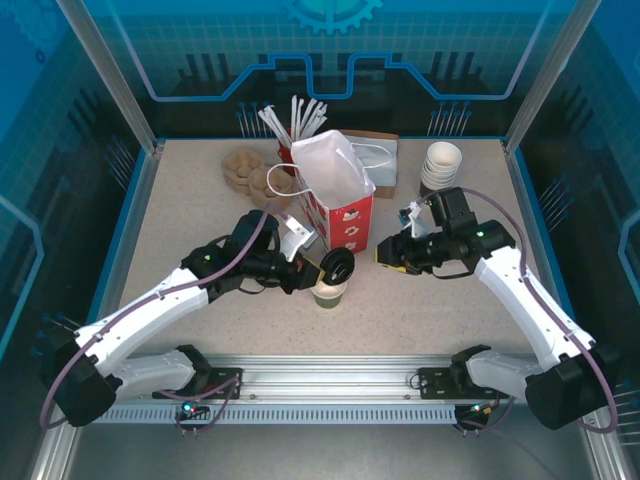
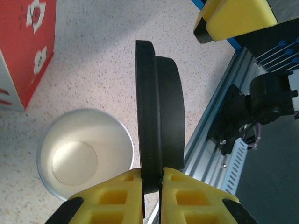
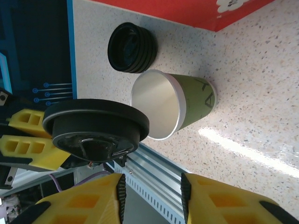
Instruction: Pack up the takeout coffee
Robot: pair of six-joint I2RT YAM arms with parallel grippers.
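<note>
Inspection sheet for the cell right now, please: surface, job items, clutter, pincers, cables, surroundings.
Surface: speckled table, no spills seen.
Job's things: green cup upright, lidless, empty; black lid off it; red bag open behind.
Clutter: stack of lids, stack of lidless cups, straws.
Pincers: left pincer shut on black lid; right pincer open, empty.
Cables: cable loops over right arm, clear of the cup.
Surroundings: blue-lit enclosure panels; aluminium rail at near edge.

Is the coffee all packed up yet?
Not yet. Done: the cup stands out on the table, lidless, in front of the red bag. In hand: the left gripper pinches the black lid by its rim beside the cup. To do: lid on, cup into bag.
</note>
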